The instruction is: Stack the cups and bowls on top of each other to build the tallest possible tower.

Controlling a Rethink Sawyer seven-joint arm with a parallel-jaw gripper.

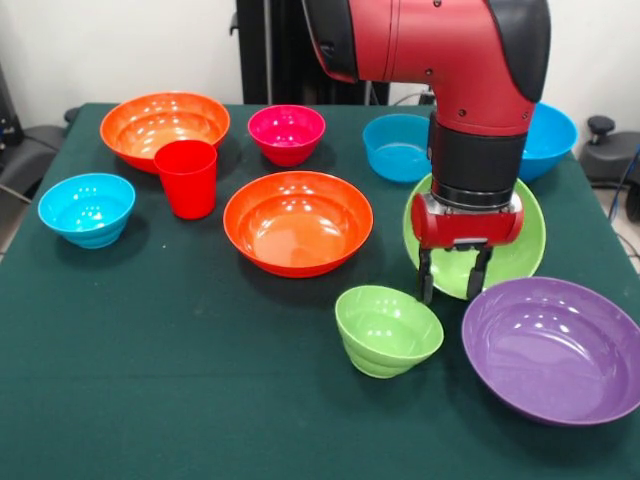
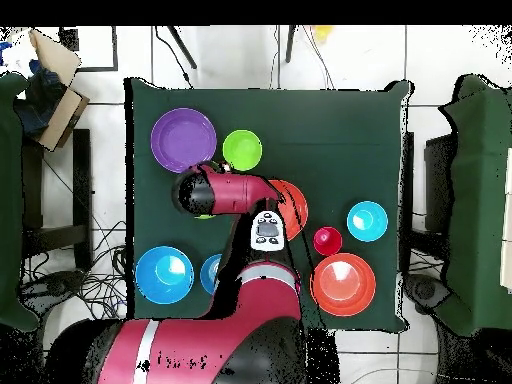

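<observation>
My gripper [image 1: 453,285] hangs open and empty, its fingertips at the near rim of a wide green bowl [image 1: 522,238]. A smaller green bowl [image 1: 387,330] sits just in front of it to the left, and the purple bowl [image 1: 555,347] to the right. An orange bowl [image 1: 298,221] is at mid-table. A second orange bowl [image 1: 164,125], the red cup [image 1: 187,177] and the magenta bowl [image 1: 287,132] stand at the back left. Blue bowls sit at the left [image 1: 87,208], back [image 1: 398,146] and back right [image 1: 548,140]. No bowls are nested; no tower shows.
In the overhead view the arm [image 2: 225,192] covers the gripper, the wide green bowl and the magenta bowl. The purple bowl [image 2: 183,140] and the small green bowl [image 2: 242,150] lie near the table's front edge. The green cloth [image 1: 180,380] is bare at front left.
</observation>
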